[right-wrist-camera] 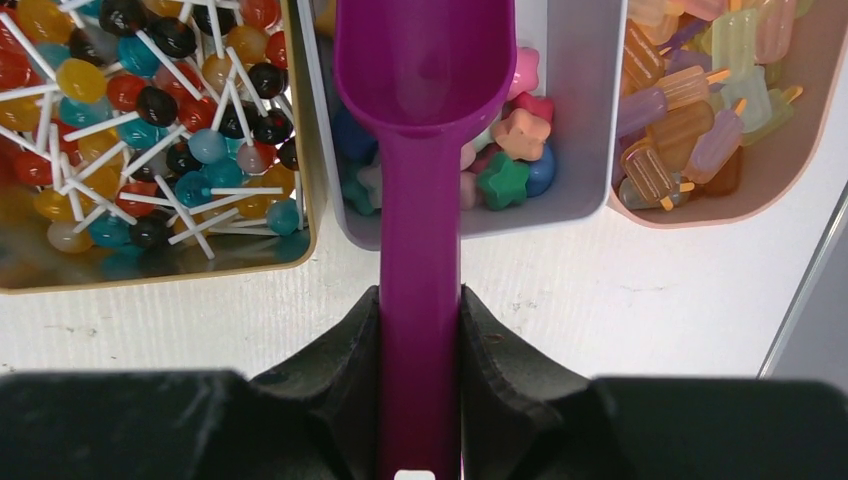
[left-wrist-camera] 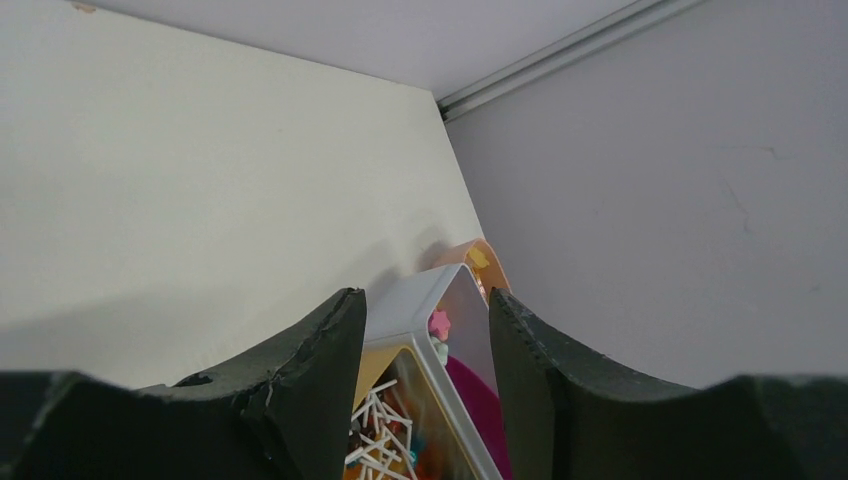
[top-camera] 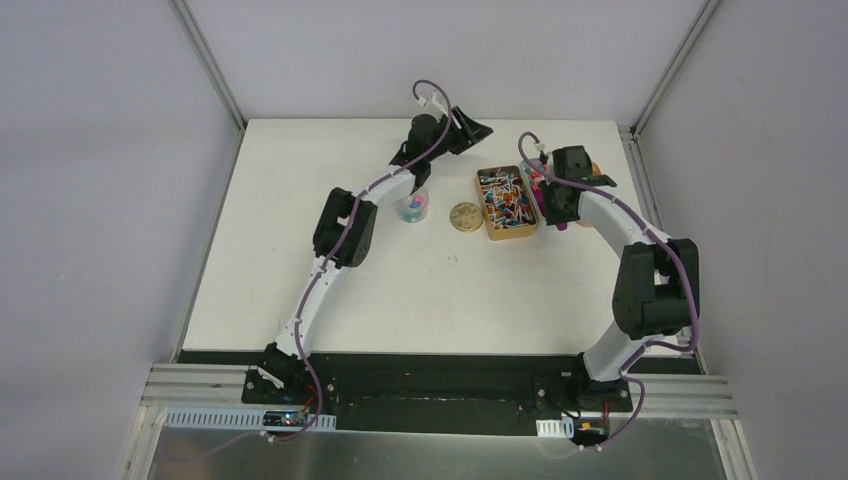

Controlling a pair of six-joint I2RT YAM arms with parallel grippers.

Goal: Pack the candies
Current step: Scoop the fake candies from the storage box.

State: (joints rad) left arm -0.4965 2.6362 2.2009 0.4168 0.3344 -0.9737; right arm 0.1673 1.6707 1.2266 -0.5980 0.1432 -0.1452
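The candies [right-wrist-camera: 505, 150] are small star-shaped pieces in pink, orange, green and blue, lying in a grey rectangular tray [right-wrist-camera: 590, 120]. My right gripper [right-wrist-camera: 420, 305] is shut on the handle of the purple scoop [right-wrist-camera: 425, 60]. The scoop's bowl hangs over that tray and looks empty. More small coloured candies sit in a clear cup [top-camera: 413, 208] on the table beside my left arm. My left gripper [left-wrist-camera: 425, 300] is open with nothing between its fingers. It is held above the table's far side [top-camera: 470, 128], pointing toward the trays.
A gold tin of lollipops [right-wrist-camera: 150, 130] stands left of the grey tray, its round gold lid [top-camera: 463, 216] lying beside it. A pink tray of popsicle sweets [right-wrist-camera: 720, 100] sits on the right, near the table's right edge and wall.
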